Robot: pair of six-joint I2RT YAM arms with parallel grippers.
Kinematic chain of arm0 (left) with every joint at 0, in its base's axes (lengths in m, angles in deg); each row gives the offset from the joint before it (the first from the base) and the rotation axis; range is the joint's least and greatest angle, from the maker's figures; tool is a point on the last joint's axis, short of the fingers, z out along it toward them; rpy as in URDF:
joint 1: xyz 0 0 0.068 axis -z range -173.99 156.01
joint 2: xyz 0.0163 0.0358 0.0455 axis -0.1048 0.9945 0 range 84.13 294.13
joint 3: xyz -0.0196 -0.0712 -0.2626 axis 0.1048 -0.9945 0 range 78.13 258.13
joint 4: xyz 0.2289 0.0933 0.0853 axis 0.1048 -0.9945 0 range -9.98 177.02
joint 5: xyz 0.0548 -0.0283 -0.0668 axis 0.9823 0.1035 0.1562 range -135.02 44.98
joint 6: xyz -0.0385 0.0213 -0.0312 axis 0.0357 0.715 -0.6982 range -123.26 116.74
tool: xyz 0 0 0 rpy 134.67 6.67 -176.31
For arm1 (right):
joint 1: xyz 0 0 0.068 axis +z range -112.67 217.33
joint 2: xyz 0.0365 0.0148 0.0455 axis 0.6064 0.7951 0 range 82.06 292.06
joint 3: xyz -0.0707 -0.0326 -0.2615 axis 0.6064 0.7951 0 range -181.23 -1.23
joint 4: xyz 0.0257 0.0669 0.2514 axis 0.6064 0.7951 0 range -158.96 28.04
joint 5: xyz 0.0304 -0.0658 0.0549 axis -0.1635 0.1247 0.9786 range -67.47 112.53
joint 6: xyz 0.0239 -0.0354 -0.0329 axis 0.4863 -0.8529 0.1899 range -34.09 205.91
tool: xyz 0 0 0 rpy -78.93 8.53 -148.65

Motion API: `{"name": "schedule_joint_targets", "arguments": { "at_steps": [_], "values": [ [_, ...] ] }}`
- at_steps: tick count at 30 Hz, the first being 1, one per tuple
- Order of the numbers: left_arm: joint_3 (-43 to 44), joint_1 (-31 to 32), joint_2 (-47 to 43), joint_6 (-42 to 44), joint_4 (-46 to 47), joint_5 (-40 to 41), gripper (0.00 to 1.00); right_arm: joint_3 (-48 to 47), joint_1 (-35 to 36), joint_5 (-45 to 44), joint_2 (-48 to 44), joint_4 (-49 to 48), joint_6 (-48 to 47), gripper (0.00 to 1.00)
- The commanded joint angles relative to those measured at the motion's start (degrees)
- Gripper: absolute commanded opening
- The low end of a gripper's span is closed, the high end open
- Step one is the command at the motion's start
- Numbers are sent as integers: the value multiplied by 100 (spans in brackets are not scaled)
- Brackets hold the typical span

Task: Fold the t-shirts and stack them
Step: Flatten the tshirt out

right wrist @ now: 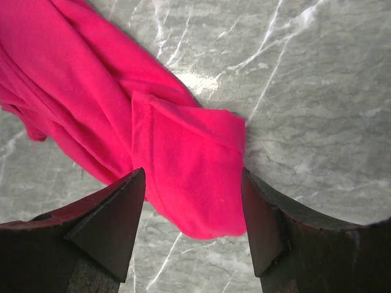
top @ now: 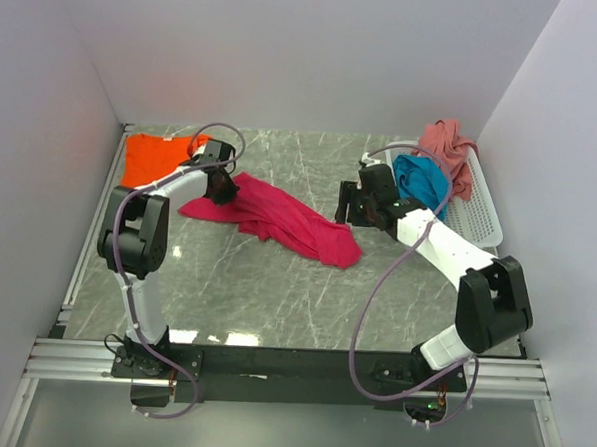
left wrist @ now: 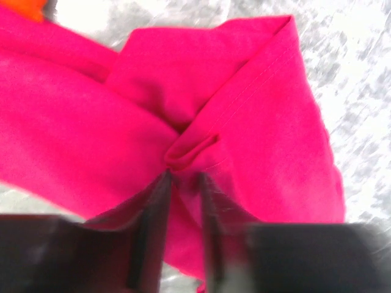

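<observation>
The left arm reaches forward with its elbow raised. The left gripper has its fingers nearly together, apparently pinching a fold of the magenta-red t-shirt. The right arm angles inward, and the right gripper points down with its fingers spread wide.

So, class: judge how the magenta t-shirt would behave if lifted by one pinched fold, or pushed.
Probably floppy: the magenta t-shirt lies in soft creased ridges, so it should droop from the left gripper, which pinches one fold. Pushed, it would likely bunch rather than slide, judging by its rumpled heap.
</observation>
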Motion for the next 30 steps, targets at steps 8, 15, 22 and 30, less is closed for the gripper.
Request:
{"name": "schedule_joint_targets", "arguments": {
  "at_steps": [8, 15, 22, 30],
  "values": [
    [275, 19, -221, 209, 274, 126, 1, -1280, 267, -31, 1357, -94, -731, 68],
    [-121, 19, -757, 244, 407, 364, 1, -2371, 460, 137, 2622, 239, -1426, 65],
    [-200, 28, -942, 297, 424, 417, 1, -1827, 460, 1181, 2554, 293, -2340, 62],
    [-200, 19, -951, 323, 442, 416, 1, -2098, 434, 498, 2887, 345, -2227, 34]
  ]
}}
